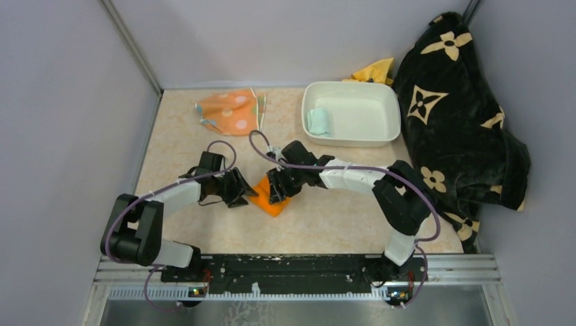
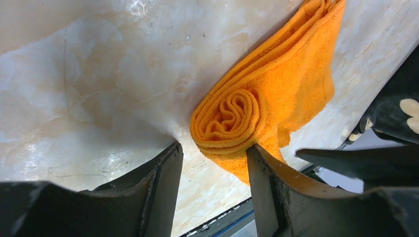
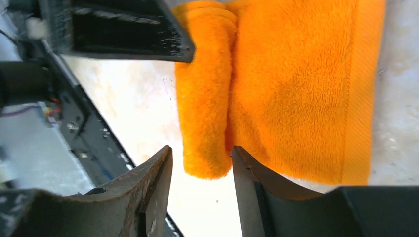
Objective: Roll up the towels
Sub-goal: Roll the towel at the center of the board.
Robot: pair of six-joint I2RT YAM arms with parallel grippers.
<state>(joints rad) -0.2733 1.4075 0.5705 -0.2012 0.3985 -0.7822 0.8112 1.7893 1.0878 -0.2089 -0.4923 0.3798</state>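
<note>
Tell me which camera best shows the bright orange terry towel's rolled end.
The left wrist view: the bright orange terry towel faces it end-on, its spiral layers plain. The right wrist view shows the roll side-on beside a flat stretch; the top external view, only a small orange patch.

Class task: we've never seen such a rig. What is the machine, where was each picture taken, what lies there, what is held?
Two robot arms with two-finger grippers stand at the edge of a table. One picture looks down from above; two come from wrist cameras. The left gripper and right gripper are open at either end of a half-rolled orange towel, holding nothing. Farther back lie a polka-dot towel, a white tub with a mint towel, a yellow cloth and a black blanket.
</note>
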